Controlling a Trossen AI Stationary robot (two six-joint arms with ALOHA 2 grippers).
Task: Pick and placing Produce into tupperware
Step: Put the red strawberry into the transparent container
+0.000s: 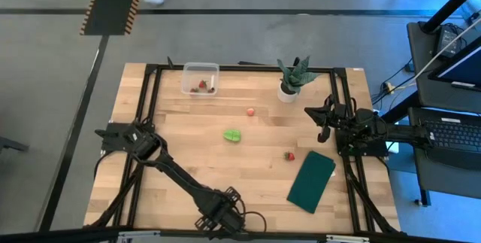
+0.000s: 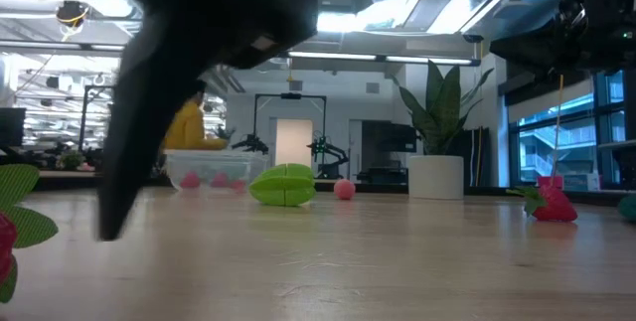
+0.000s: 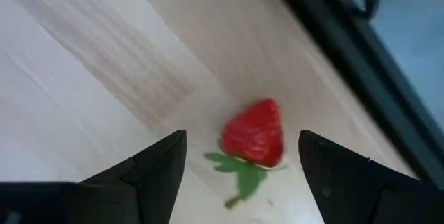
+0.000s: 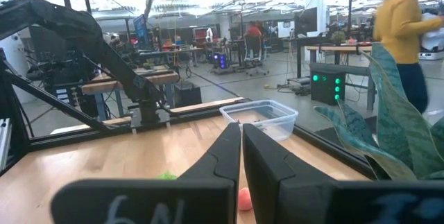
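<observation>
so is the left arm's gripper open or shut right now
Open. In the left wrist view the left gripper has its two dark fingers spread wide, with a strawberry lying on the table between them, not yet gripped.

strawberries [image 1: 201,86] in tupperware [image 1: 200,78], plant [image 1: 294,78] right

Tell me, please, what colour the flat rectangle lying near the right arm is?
Dark green; the flat rectangle shows best in the high view.

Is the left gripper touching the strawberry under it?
Apart. The left wrist view shows the strawberry lying between the left gripper's open fingers, bare wood either side.
</observation>
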